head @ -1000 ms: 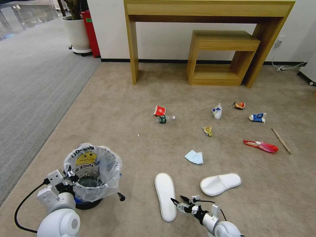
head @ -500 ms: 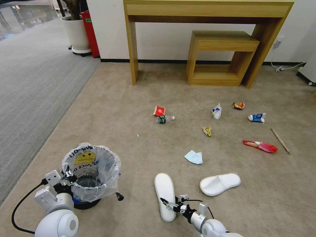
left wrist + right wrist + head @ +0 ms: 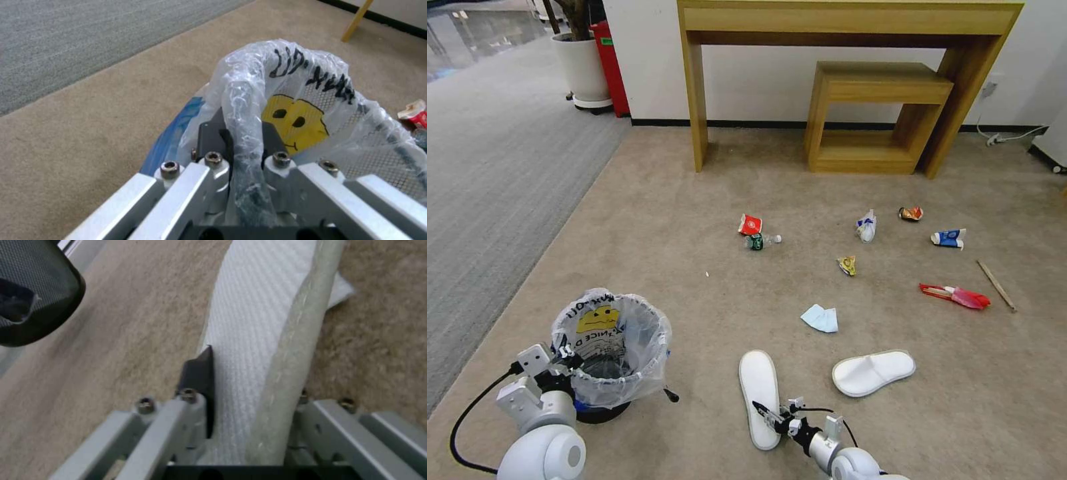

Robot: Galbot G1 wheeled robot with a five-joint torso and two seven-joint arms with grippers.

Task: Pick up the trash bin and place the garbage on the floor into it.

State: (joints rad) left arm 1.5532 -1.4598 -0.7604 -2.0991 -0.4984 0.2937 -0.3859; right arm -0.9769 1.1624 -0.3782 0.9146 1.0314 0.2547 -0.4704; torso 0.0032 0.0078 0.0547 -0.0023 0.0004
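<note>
1. Slipper first: the right end effector (image 3: 768,417) is low over the floor (image 3: 680,220) at the near end of the long white slipper (image 3: 760,393). In the right wrist view its fingers straddle that slipper's (image 3: 249,340) edge, one dark pad (image 3: 202,373) against the textured upper face and the other hidden behind the sole's rim, so whether they have pressed together on it yet I cannot tell.
2. The left end effector (image 3: 568,355) is clamped on the rim of the trash bin (image 3: 610,347), with the plastic liner (image 3: 242,110) bunched between its pads; the bin sits on the beige carpet at the robot's left front.
3. Second slipper (image 3: 874,372) lies just to the right of the first; tissue (image 3: 820,318), red cup (image 3: 750,224), bottle (image 3: 762,241), wrappers, carton (image 3: 948,237), red packet (image 3: 957,295) and stick (image 3: 996,285) are scattered farther out.
4. Risks, as I judge them:
   - The grip takes only a thin edge near one end, so the long slipper may droop, swing or peel out when lifted.
   - The slipper looks longer than the bin mouth is wide; tipped in flat it could bridge the rim or catch the liner and fall back.
   - The left hold is partly on slick plastic, so the bin could tilt or slide if bumped.
</note>
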